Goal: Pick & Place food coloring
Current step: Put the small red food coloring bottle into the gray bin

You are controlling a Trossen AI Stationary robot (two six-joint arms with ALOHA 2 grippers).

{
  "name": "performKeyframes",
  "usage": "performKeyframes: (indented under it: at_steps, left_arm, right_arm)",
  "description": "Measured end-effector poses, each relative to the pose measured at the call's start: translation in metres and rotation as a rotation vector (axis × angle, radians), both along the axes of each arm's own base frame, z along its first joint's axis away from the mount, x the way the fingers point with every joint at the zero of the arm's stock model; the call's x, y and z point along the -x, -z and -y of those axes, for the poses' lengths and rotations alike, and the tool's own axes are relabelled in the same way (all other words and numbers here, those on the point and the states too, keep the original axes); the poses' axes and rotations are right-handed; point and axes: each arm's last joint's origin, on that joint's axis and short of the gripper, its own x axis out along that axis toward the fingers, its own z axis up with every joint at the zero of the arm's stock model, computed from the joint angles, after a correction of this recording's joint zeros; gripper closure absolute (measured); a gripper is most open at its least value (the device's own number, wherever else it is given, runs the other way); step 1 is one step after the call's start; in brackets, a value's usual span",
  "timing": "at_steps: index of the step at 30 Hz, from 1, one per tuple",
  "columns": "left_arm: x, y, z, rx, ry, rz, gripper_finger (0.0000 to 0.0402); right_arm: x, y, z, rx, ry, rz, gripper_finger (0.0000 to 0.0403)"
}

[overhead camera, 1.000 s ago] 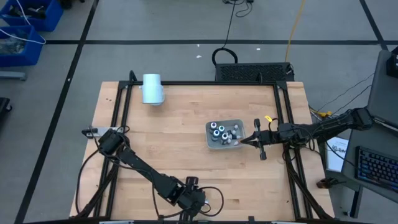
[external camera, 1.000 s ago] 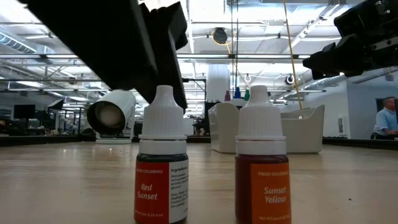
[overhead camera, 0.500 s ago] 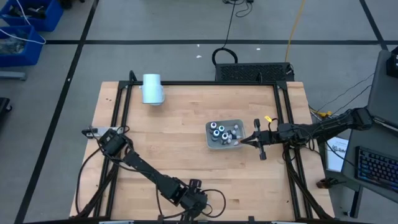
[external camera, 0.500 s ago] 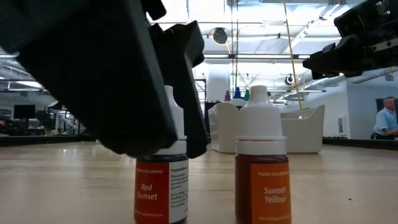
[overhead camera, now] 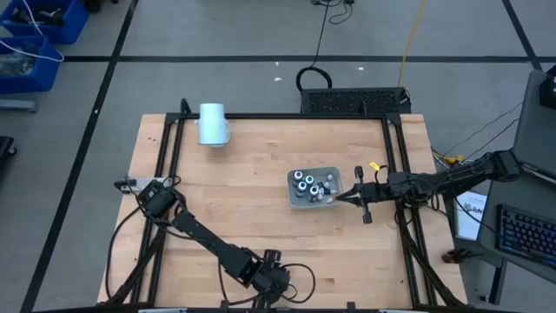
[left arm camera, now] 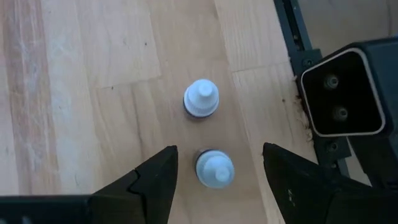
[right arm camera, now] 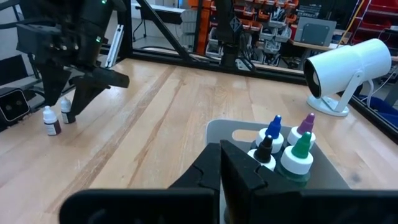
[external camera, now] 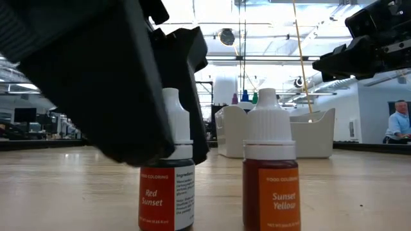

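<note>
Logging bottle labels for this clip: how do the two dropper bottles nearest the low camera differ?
The Red Sunset bottle has a red label; the Sunset Yellow bottle has an orange one. The Red Sunset bottle sits between the fingers of the left end effector, open around it; the Sunset Yellow bottle stands free beside it. Both stand upright on the table with white dropper caps.

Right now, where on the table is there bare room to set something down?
Bare wood spans the middle, between the pale cylinder, the tray and the left gripper. It is crowded at the tray, where the right gripper sits, and around the two bottles under the left gripper.
</note>
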Motion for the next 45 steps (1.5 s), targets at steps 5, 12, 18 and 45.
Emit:
performKeyframes:
  at_steps: [5, 12, 18, 45]
  left_arm:
    - [0.003, 0.002, -0.002, -0.014, -0.012, -0.035, 0.0195]
    - [0.003, 0.002, -0.002, 0.008, -0.028, -0.059, 0.0264]
    - [0.003, 0.002, -0.001, 0.035, -0.019, -0.060, 0.0281]
    - [-0.001, -0.010, -0.002, 0.024, -0.022, -0.067, 0.0282]
  right_arm:
    - [0.000, -0.001, 0.000, 0.003, -0.001, 0.007, 0.0403]
    - [0.000, -0.001, 0.000, 0.003, -0.001, 0.007, 0.0403]
    - [0.000, -0.001, 0.000, 0.003, -0.001, 0.007, 0.0403]
    - [0.000, 0.000, 0.000, 0.003, -0.001, 0.006, 0.0403]
